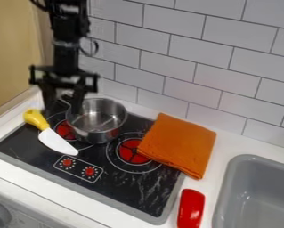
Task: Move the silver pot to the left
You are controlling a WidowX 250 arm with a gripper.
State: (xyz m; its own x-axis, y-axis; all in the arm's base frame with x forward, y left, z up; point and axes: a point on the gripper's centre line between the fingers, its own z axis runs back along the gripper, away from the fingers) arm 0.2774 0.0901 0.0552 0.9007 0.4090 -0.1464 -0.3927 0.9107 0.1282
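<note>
One black arm (65, 49) hanging near-upright here, pincer (63, 109) wide and pointing down, no handle showing between its fingers (78, 100), silver pot (97, 121) just beside it on the stove (129, 187)!

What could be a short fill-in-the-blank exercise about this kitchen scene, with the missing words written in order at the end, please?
In the camera view, the silver pot stands to the ____ of the folded cloth.
The colour of this cloth is ____.
The toy knife has a white blade and a ____ handle.
The claw is nearer to the pot than to the grey ____.

Missing words: left; orange; yellow; sink.
</note>
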